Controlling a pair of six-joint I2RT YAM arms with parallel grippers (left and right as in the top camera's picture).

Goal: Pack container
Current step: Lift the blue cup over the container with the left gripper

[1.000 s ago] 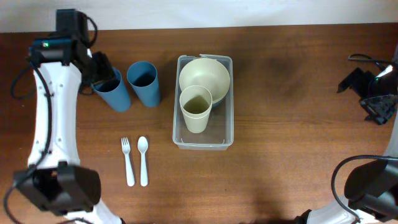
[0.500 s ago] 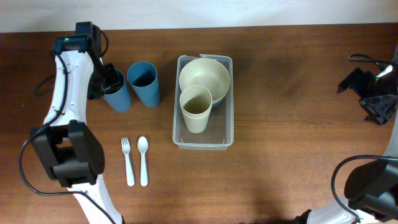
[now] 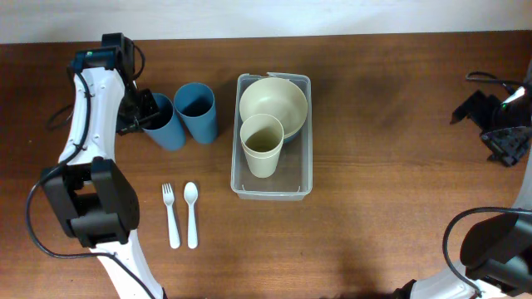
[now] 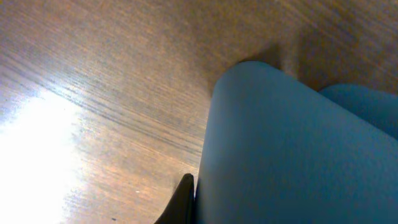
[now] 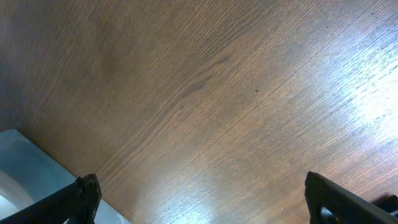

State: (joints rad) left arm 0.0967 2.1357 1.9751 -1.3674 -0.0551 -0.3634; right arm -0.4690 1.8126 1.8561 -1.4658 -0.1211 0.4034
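Overhead: fork (image 3: 169, 214) beside spoon (image 3: 191, 213) (near container (image 3: 310, 158)).

The container (image 3: 291, 170) — a grey plastic bin with rounded corners and a rim — sits upright at centre frame, long side running top to bottom, holding a cream bowl (image 3: 274, 100) and a cream cup (image 3: 262, 143).

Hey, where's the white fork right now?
Overhead view: the white fork lies left of the container, the white spoon between them, below the two blue cups.
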